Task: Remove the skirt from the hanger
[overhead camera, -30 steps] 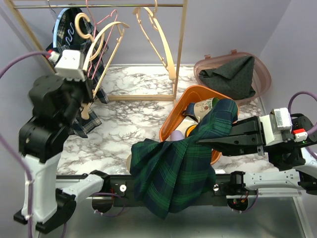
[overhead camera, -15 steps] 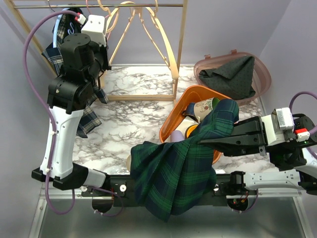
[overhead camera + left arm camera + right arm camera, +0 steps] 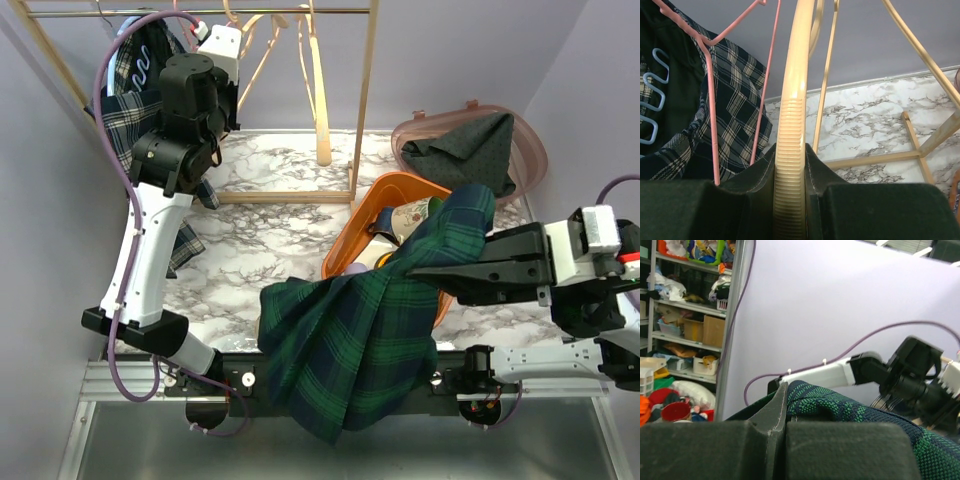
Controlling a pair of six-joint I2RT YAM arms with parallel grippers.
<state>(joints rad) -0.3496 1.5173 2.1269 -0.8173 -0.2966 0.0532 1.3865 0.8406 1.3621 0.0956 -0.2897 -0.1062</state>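
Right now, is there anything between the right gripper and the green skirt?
Nothing visible does. The right gripper is shut on the green skirt; the right wrist view shows the cloth pinched in it. The left gripper clamps the cream hanger up by the rack, apart from the skirt.

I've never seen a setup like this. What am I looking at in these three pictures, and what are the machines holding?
These are two robot arms bolted at the near edge of a marble table, each ending in a two-finger gripper. One picture looks down from above; the other two come from a camera on each wrist. The left gripper is up at the rack, shut on a cream hanger. The right gripper pinches a green plaid skirt, which hangs past the table's near edge. Behind it stand an orange basket with some items and a pink basket with dark cloth.
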